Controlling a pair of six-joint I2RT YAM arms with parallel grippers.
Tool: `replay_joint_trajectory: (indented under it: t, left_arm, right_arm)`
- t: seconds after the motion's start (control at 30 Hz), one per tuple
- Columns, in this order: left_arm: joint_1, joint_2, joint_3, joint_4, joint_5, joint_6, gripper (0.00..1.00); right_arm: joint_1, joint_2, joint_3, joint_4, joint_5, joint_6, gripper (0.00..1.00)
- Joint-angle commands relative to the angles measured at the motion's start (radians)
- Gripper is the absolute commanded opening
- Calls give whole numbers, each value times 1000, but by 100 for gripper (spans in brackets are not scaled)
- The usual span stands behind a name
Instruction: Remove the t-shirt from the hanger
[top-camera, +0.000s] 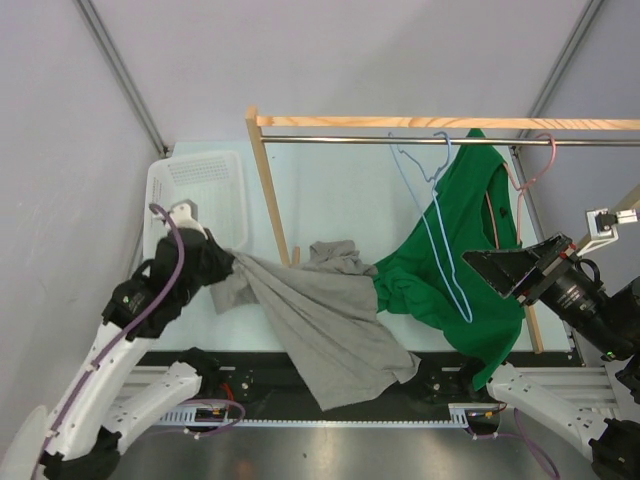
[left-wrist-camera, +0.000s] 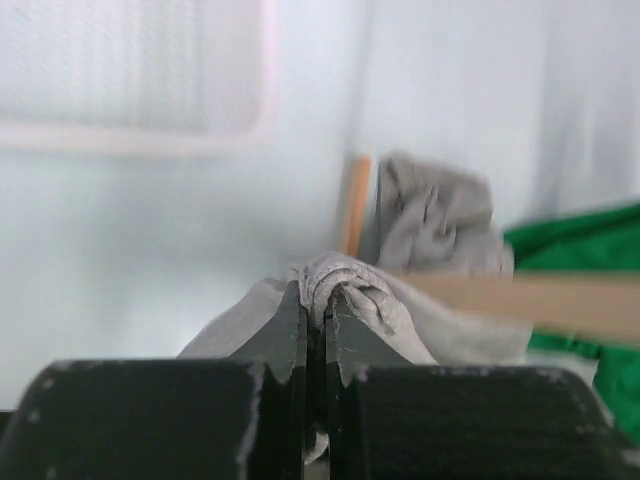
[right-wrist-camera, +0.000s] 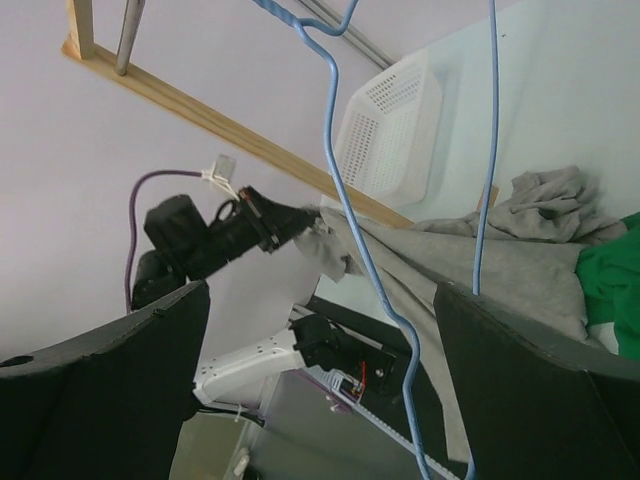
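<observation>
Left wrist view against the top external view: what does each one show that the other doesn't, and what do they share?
Only the left wrist view shows the pinch itself: the left gripper has its jaws shut on a bunched fold of the grey t-shirt. Only the top external view shows the metal rail, the blue hanger hooked on it, the right gripper beside the green shirt, and the grey t-shirt's full spread across the table. Both show the grey t-shirt, the green shirt, the white basket and the wooden post.

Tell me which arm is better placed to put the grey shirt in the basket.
Left. Its hand grips the shirt beside the basket; the right hand is open near the hanger.
</observation>
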Motion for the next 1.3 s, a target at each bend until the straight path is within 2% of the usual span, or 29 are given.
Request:
replay_joint_trajectory:
  t: [0.0, 0.07, 0.13, 0.17, 0.33, 0.37, 0.43, 0.53, 0.57, 0.63, 0.73, 0.9, 0.97, 1.13, 1.23, 1.27]
  left_arm:
    - [264, 120, 192, 118, 138, 162, 0]
    - [379, 169, 289, 176, 236, 179, 0]
    - [423, 241, 378, 216, 267, 172, 0]
    - [440, 261, 475, 224, 257, 172, 0]
    - [455, 407, 803, 243, 211, 189, 0]
    - [458, 453, 908, 236, 196, 190, 0]
    - [458, 477, 981, 224, 179, 189, 0]
    - [458, 441, 908, 247, 264, 181, 0]
    - [457, 404, 813, 255, 258, 181, 0]
    - [463, 392, 762, 258, 193, 208, 0]
    - [472, 465, 898, 175, 177, 265, 0]
    - [473, 617, 1267, 37, 88, 308, 0]
    - [473, 629, 1369, 46, 76, 311, 0]
    - [473, 611, 1365, 164, 120, 291, 0]
    - [473, 613, 1300, 174, 180, 265, 0]
    - [473, 611, 1233, 170, 203, 259, 0]
  right_arm:
    - [7, 5, 21, -9, -4, -21, 100]
    - [7, 7, 26, -12, -7, -18, 100]
    - [7, 10, 32, -16, -13, -15, 100]
    - [7, 13, 35, -21, -17, -14, 100]
    - [7, 17, 49, -29, -23, 2, 100]
    - [5, 16, 49, -32, -23, 3, 100]
    - [7, 16, 44, -35, -24, 5, 100]
    - [8, 17, 43, -53, -20, 2, 100]
    - [7, 19, 41, -55, -20, 0, 99]
    - [7, 16, 41, -58, -17, -4, 100]
    - [7, 27, 56, -69, -20, -15, 100]
    - [7, 16, 64, -75, -3, -9, 100]
    - [10, 17, 67, -78, -1, -14, 100]
    - [7, 31, 95, -95, 0, -12, 100]
    - [8, 27, 95, -110, 9, -11, 100]
    - [8, 25, 90, -112, 9, -11, 100]
